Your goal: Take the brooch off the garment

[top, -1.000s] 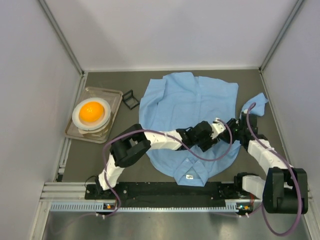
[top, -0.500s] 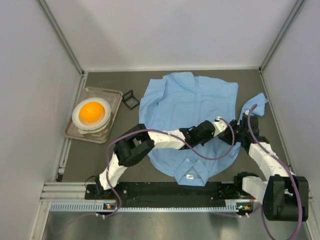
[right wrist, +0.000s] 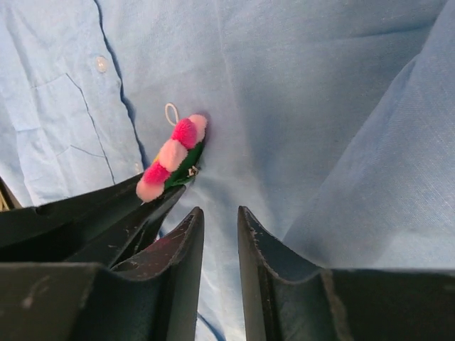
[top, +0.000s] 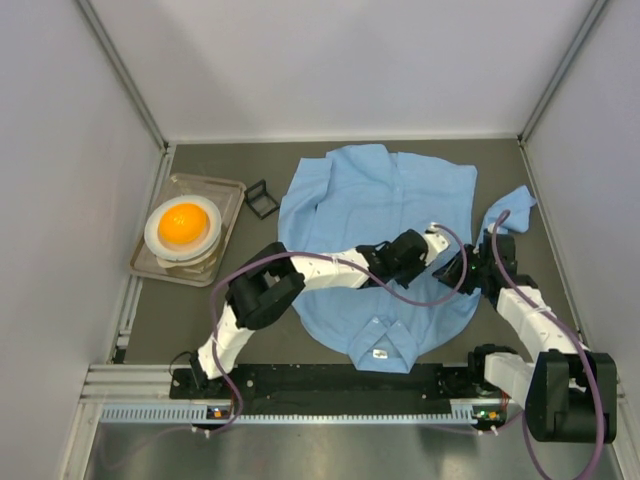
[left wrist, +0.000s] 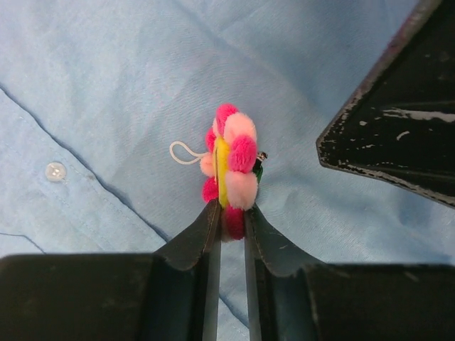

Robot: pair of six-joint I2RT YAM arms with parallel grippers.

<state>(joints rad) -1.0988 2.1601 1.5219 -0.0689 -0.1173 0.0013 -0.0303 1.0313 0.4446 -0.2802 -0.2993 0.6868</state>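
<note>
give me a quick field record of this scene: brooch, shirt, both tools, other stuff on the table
garment: light blue shirt, spread flat, collar nearest the arms
brooch: pink flower, yellow centre, on edge against the garment
left tool: shut on the brooch's lower edge
right tool: beside the brooch, jaws narrowly apart over cloth, grip unclear
tray: left of garment, holds white dish with orange item
pin released: cannot tell

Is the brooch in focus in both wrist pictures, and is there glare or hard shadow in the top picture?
Left wrist view: the brooch is sharp, the fingers near the lens dark and soft. Right wrist view: brooch and garment sharp, evenly lit, no glare. Top view: soft even light, faint shadows only.
</note>
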